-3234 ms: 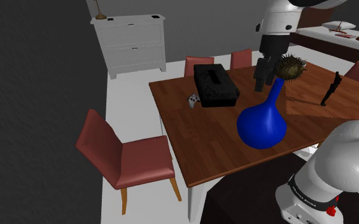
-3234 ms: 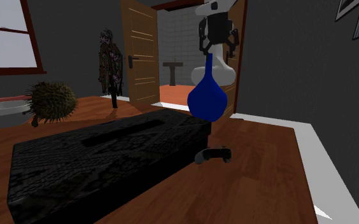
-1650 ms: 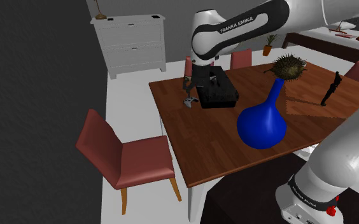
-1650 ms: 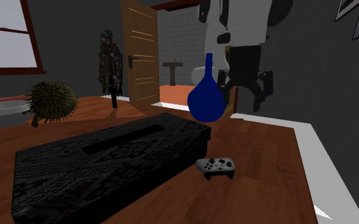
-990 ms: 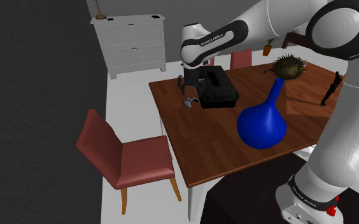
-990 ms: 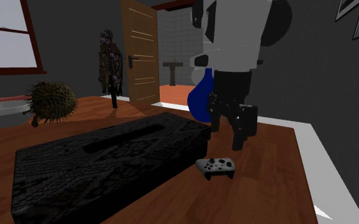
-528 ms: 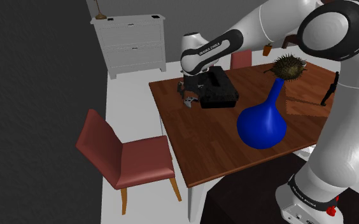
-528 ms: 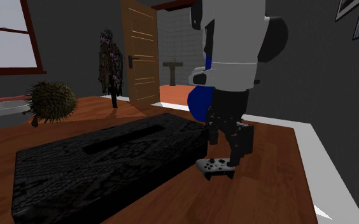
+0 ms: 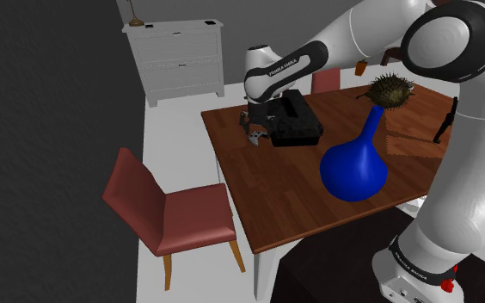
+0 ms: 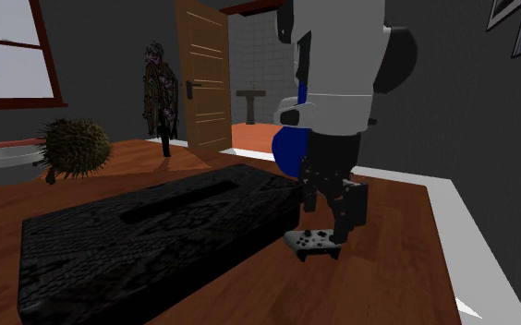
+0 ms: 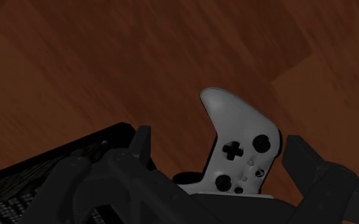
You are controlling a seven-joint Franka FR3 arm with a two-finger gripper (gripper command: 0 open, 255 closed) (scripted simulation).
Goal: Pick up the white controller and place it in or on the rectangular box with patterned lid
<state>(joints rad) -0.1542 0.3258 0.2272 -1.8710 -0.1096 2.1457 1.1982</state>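
As the arm holds still in the shoulder view, the gripper (image 9: 253, 129) reaches the white controller (image 9: 256, 137) at the black box's (image 9: 294, 120) nine o'clock. Second exterior view: the controller lies on the table (image 10: 393, 272). Wrist view: open fingers (image 11: 302, 159) bracket it, ungrasped; closing seems next.

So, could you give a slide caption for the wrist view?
Open gripper straddling the white controller on the wooden table, beside the black box.

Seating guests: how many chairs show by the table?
2. One red chair left of the table in the shoulder view; another behind its far edge. The arm may hide more.
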